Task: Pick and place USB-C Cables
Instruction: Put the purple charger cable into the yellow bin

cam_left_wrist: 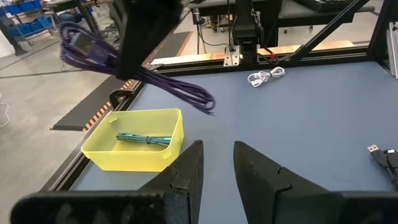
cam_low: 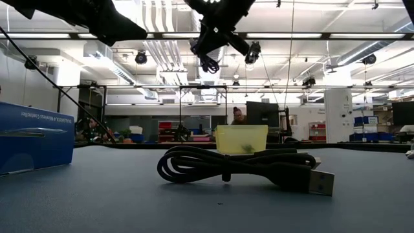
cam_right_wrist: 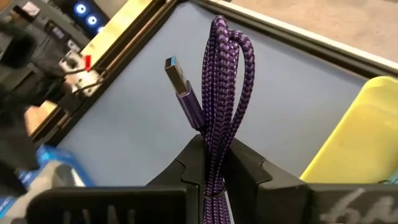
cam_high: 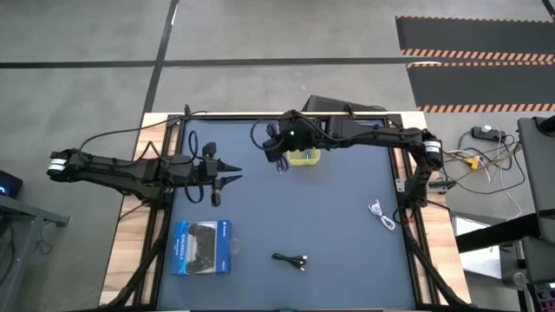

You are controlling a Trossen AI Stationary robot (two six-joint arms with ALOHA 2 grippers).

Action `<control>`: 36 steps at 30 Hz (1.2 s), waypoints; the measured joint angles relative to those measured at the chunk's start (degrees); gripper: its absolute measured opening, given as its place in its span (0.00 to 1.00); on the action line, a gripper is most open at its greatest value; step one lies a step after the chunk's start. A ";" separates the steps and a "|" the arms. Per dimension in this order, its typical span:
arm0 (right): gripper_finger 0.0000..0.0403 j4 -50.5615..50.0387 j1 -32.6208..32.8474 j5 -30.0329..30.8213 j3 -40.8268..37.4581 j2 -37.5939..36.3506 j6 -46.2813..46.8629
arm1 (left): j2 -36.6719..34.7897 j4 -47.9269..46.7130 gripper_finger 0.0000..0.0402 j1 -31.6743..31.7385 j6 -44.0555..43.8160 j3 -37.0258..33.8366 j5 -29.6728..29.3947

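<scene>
Right gripper (cam_right_wrist: 214,163): pinched on the purple cable (cam_right_wrist: 225,93), which is clamped between the two fingers and held up off the table (cam_high: 329,217), just beside the yellow bin (cam_high: 305,157) at the far edge.
Purple cable: braided, folded into a bundle; a silver-tipped plug is seen sticking out at one side; loops are seen drooping out of the gripper in the left wrist view.
Left gripper (cam_left_wrist: 217,167): fingers spread a little, nothing held; parked above the table's left side, well apart from the bin.
Teal cable (cam_left_wrist: 144,139): coiled, lying inside the yellow bin.
White cable (cam_high: 380,214): lying loosely bundled on the table near the right edge.
Black cable (cam_high: 290,259): coiled on the table near the front edge, right of the blue box (cam_high: 201,247).
Count: four cables, one each of purple, teal, white, black; one bin; one blue box; two grippers.
</scene>
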 joint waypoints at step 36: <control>0.07 -28.86 -11.13 -5.92 34.80 23.23 -5.44 | 0.02 -0.55 0.18 0.04 0.07 -0.35 -0.02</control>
